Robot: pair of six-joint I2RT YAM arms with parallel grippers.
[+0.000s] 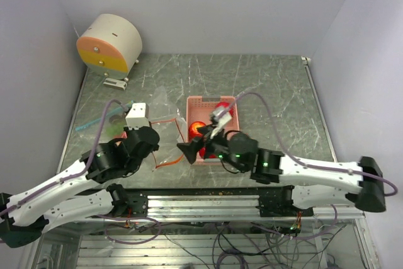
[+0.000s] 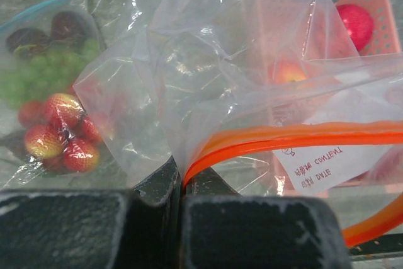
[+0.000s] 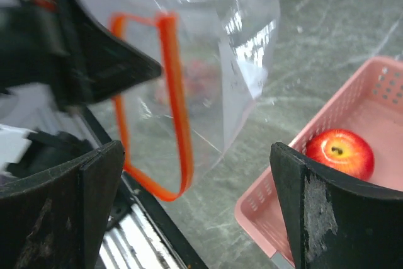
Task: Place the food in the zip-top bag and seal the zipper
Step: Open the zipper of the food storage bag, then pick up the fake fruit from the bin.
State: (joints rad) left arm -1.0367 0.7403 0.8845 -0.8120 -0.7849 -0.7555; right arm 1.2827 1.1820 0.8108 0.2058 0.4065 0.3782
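My left gripper [image 1: 155, 147] is shut on the orange zipper edge of a clear zip-top bag [image 2: 283, 137] and holds its mouth up and open; the grip shows in the left wrist view [image 2: 179, 177]. My right gripper [image 1: 195, 143] is open and empty, between the bag's mouth [image 3: 176, 92] and the pink tray [image 3: 277, 200]. A red apple [image 3: 340, 152] lies in the tray just behind my right finger [image 3: 327, 212]. The top view shows three red apples [image 1: 198, 128] [image 1: 221, 106] in the tray. No food shows inside the held bag.
A second bag with a blue zipper [image 2: 50, 92], holding green grapes and strawberries, lies left of the held bag. A beige and orange cylinder [image 1: 110, 45] stands at the back left. The metal rail of the table's near edge [image 3: 151, 244] is well clear of my right gripper.
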